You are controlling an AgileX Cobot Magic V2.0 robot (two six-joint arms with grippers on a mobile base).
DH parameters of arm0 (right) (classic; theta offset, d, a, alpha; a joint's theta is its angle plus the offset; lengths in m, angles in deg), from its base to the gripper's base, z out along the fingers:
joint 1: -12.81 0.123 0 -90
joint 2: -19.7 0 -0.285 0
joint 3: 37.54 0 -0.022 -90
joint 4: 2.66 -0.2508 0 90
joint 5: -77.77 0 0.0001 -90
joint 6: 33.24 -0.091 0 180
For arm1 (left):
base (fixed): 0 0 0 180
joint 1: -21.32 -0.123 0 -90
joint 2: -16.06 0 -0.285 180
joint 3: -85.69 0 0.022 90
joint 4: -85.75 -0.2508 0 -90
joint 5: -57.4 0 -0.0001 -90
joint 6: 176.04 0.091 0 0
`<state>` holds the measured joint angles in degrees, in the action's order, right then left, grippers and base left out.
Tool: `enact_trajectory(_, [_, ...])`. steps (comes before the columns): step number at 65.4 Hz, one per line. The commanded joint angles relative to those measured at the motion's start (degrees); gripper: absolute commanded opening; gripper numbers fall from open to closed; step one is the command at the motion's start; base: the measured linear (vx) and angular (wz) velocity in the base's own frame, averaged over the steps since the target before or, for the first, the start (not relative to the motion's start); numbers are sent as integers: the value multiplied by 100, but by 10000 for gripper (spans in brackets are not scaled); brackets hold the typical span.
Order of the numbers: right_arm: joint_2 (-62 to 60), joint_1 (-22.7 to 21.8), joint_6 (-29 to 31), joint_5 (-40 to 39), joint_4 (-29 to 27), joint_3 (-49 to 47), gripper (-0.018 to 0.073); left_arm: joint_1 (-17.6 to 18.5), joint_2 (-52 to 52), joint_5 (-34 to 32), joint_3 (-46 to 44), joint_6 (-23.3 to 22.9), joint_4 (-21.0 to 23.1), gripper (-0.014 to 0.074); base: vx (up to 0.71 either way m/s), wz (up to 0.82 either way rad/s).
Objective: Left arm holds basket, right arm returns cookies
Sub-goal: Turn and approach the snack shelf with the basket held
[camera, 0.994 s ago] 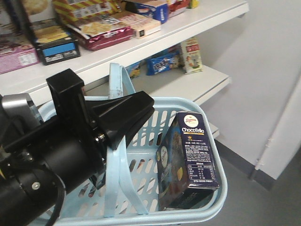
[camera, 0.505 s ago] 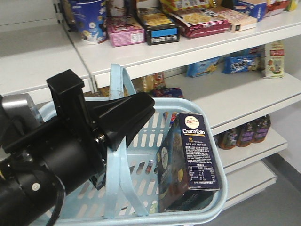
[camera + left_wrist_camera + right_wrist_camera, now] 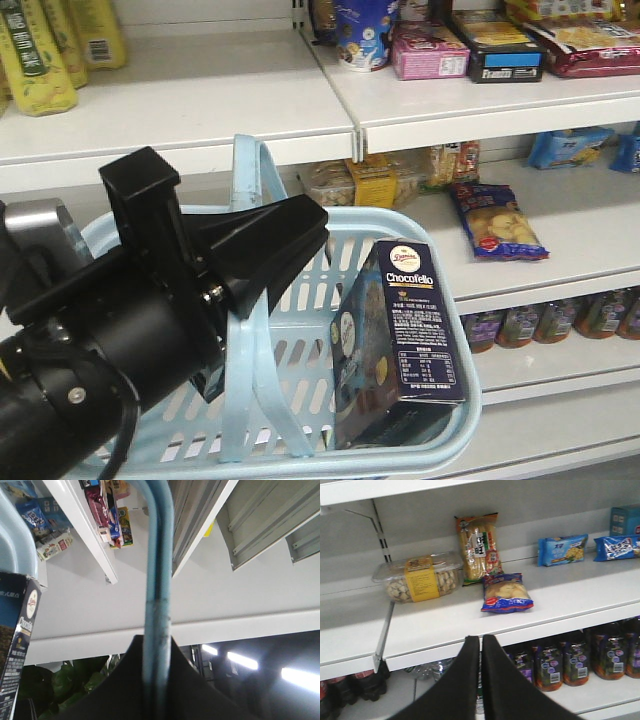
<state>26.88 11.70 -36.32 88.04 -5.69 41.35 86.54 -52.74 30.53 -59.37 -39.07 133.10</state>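
The left pincer (image 3: 290, 240) is clamped on one flat handle (image 3: 250, 170) of the basket (image 3: 345, 217), its black wedges pressed against either side of the strip, as the left wrist view shows. That narrow grip is the main worry: the whole basket seems to hang from it, so it could swing or slide in the wedges if bumped. The cookies (image 3: 405, 330) lean in the basket's front right corner, away from the held handle, and that off-centre load may tip the rim lower on that side. The right pincer (image 3: 481, 680) is pressed together and holds nothing; it hangs before a shelf (image 3: 580, 595), well apart from the box. It would have to spread before reaching in, and a careless reach could push the basket or catch the tall box on the rim. The blue snack bag (image 3: 506, 592) and nut tub (image 3: 420, 575) on that shelf could be knocked. The left arm (image 3: 110, 360) runs up from the lower left, wrist angled toward the shelves.
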Motion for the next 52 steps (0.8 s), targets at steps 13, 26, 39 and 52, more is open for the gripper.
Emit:
enact_trajectory(13, [-68,-42,73,-442,13,10,-8,42,130,-473,-185,25,-258,-8,-9,36])
enact_trajectory(26, [-68,-42,73,-442,13,10,-8,42,130,-473,-185,25,-258,-8,-5,24])
enact_trajectory(39, [-68,-42,73,-442,13,10,-8,42,130,-473,-185,25,-258,-8,3,3])
enact_trajectory(52, [-68,-42,73,-442,13,10,-8,42,130,-473,-185,25,-258,-8,8,3])
